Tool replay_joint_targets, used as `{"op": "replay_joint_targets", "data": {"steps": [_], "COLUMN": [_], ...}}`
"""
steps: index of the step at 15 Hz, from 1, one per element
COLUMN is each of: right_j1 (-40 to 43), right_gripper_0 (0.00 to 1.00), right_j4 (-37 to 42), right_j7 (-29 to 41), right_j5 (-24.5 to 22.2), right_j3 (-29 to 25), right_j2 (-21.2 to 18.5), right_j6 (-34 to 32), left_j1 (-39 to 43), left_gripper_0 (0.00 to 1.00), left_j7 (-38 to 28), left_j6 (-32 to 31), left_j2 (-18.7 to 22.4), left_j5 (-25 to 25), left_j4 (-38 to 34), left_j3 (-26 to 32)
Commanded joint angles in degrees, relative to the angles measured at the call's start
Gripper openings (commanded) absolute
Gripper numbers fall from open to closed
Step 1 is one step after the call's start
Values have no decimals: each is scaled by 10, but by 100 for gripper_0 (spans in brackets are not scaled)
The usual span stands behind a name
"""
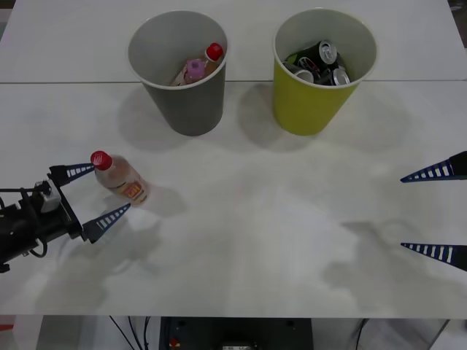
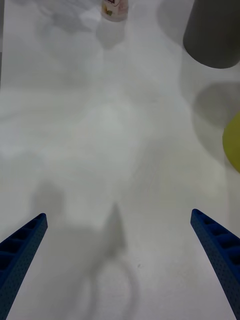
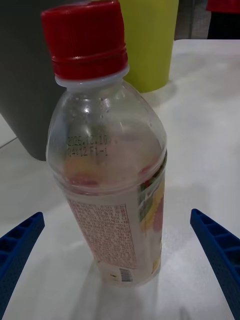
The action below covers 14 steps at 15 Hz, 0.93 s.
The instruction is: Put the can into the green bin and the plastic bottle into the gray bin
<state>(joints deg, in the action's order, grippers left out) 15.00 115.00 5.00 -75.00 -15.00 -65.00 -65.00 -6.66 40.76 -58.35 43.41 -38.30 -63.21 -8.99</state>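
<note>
While the right gripper (image 1: 435, 212) is cut off at the table's (image 1: 255, 240) right edge, jaws spread wide and empty, the left gripper (image 1: 102, 193) stands wide open around the upright plastic bottle (image 1: 120, 179), not touching it, well short of the gray bin (image 1: 182, 102) and green bin (image 1: 306, 106).

Plastic bottle (image 1: 120, 178) between left claw (image 1: 101, 193) fingers

plastic bottle (image 3: 107, 165): clear glossy plastic, paper label | table (image 1: 255, 240): matt white | cans (image 1: 321, 62): shiny metal

right pincer (image 1: 435, 212): arm cut by edge | bottle (image 2: 115, 9): top cropped; green bin (image 2: 232, 142): mostly cropped
</note>
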Motion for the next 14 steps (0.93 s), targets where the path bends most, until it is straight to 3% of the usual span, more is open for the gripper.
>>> {"op": "replay_joint_targets", "data": {"steps": [1, 8, 9, 10, 11, 12, 14], "right_j1": [0, 0, 0, 0, 0, 0, 0], "right_gripper_0": [100, 100, 100, 100, 100, 100, 100], "right_j4": [0, 0, 0, 0, 0, 0, 0], "right_j7": [0, 0, 0, 0, 0, 0, 0], "right_j5": [0, 0, 0, 0, 0, 0, 0], "right_j3": [0, 0, 0, 0, 0, 0, 0], "right_j2": [0, 0, 0, 0, 0, 0, 0], "right_j6": [0, 0, 0, 0, 0, 0, 0], "left_j1": [-12, -27, -27, -27, -27, -26, -26], "left_gripper_0": [100, 100, 90, 29, 13, 5, 2], "left_j7": [-3, -15, -16, -16, -16, -18, -21], "left_j6": [6, 17, 17, 18, 18, 18, 18], "left_j2": [-13, -40, -43, -46, -46, -46, -46], "left_j5": [-11, -25, -25, -25, -26, -26, -26], "left_j4": [2, 2, 2, 2, 2, 2, 2], "left_j3": [0, 0, 0, 0, 0, 0, 0]}}
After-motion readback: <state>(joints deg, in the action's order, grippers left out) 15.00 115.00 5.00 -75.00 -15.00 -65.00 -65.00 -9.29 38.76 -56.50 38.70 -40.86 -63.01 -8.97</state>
